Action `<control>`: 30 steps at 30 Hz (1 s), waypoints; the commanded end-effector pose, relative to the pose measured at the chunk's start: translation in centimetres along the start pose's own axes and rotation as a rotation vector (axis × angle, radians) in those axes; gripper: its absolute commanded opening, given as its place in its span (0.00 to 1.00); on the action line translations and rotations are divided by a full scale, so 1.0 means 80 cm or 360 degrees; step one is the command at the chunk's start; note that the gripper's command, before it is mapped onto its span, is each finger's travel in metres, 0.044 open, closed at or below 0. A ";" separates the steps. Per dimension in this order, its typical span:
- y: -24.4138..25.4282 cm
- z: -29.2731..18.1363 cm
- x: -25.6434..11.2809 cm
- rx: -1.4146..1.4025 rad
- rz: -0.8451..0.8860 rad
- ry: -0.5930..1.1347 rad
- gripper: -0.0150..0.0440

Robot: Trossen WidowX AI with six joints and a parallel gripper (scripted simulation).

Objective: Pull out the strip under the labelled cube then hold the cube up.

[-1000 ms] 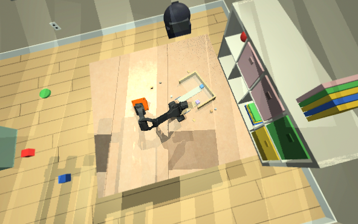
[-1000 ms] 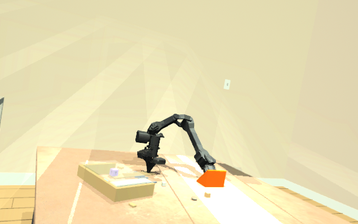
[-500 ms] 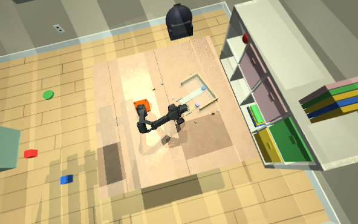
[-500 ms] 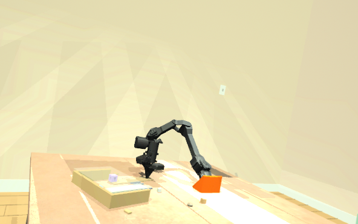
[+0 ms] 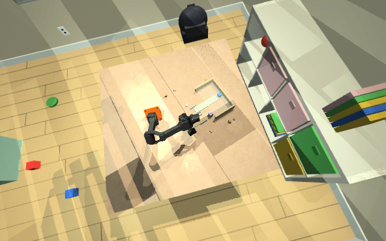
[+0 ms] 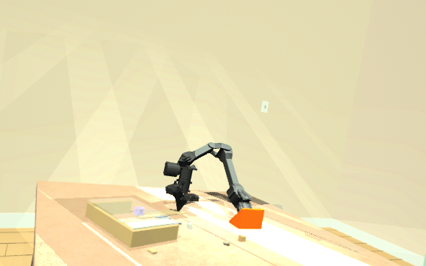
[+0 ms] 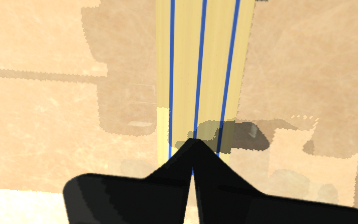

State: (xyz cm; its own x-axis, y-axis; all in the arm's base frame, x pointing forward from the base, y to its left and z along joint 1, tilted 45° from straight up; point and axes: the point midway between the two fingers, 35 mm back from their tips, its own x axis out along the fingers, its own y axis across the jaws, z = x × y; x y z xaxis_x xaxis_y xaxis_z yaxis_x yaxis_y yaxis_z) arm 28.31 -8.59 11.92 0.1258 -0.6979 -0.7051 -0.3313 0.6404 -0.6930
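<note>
My gripper (image 7: 194, 144) is shut, with its closed fingertips pressed down on a yellow strip with three blue lines (image 7: 202, 65) that runs straight away from it in the wrist view. In the overhead view the gripper (image 5: 200, 118) is just outside the open end of a three-sided wooden tray (image 5: 215, 98). A small lilac cube (image 5: 210, 113) sits just beyond the fingertips at the tray's mouth; it also shows in the side view (image 6: 139, 211). A light blue cube (image 5: 219, 94) rests on a pale green strip (image 5: 207, 103) deeper inside the tray. I cannot make out a label on either cube.
The arm's orange base (image 5: 152, 114) stands left of the tray. Several small blocks lie scattered on the table around the tray (image 6: 133, 223). A shelf unit (image 5: 289, 98) stands off the table's right edge, and a dark rounded object (image 5: 192, 23) stands at its far edge.
</note>
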 end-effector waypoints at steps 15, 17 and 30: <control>0.002 -0.043 0.008 -0.0015 0.0008 0.0057 0.25; 0.002 -0.046 0.008 -0.0015 0.0008 0.0057 0.25; 0.002 -0.054 0.008 -0.0016 0.0008 0.0058 0.25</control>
State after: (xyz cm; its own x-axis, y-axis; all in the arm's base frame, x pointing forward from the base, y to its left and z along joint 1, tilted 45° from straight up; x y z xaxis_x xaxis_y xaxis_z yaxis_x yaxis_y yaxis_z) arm 25.21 -9.77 12.59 0.1259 -0.6988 -0.7041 -0.3295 0.6400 -0.6941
